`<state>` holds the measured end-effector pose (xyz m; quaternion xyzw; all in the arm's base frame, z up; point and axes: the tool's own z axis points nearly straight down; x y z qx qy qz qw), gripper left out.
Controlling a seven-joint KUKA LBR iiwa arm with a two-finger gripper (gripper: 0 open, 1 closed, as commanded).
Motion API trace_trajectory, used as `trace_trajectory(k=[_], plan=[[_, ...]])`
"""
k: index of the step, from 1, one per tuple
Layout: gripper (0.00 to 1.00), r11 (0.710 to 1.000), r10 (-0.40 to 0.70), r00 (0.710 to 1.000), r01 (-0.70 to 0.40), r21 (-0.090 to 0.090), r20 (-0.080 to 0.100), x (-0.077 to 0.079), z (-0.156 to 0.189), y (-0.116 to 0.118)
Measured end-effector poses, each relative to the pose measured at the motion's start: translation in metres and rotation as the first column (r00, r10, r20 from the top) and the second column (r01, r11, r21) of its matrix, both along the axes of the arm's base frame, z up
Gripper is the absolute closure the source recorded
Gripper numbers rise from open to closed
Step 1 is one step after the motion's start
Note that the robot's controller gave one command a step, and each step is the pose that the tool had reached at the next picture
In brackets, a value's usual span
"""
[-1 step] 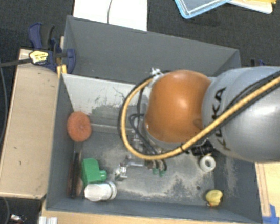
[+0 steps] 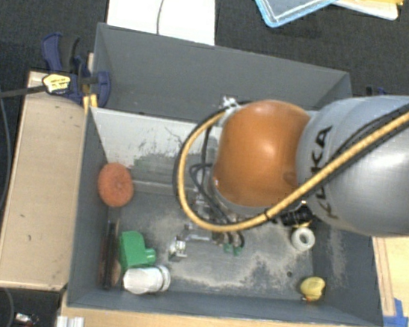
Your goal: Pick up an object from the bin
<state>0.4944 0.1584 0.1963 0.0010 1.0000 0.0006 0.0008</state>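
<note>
At mid-bin [image 2: 202, 75], the tool [image 2: 183, 242] hangs low; I cannot tell its opening, no object is seen held, and the pick is not yet done.

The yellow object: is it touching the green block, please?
No, the yellow object lies alone at the view's lower right, while the green block sits well apart at the lower left.

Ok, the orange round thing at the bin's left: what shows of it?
The orange round thing is a dull orange-brown disc or ball with a rough, speckled, matte surface, perhaps foam. It looks whole and lies on the bin floor close to the left wall, apart from the green block below it. Only the floor seems to touch it.
</note>
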Motion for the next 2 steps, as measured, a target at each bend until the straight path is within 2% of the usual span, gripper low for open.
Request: trace_trajectory(k=[1, 2], plan=[[0.0, 0.996, -0.092, 0.996, 0.092, 0.002, 0.002, 0.012, -0.016, -0.013], [0.0, 0.992, -0.13, 0.992, 0.13, 0.0, -0.001, 0.018, -0.026, -0.031]])
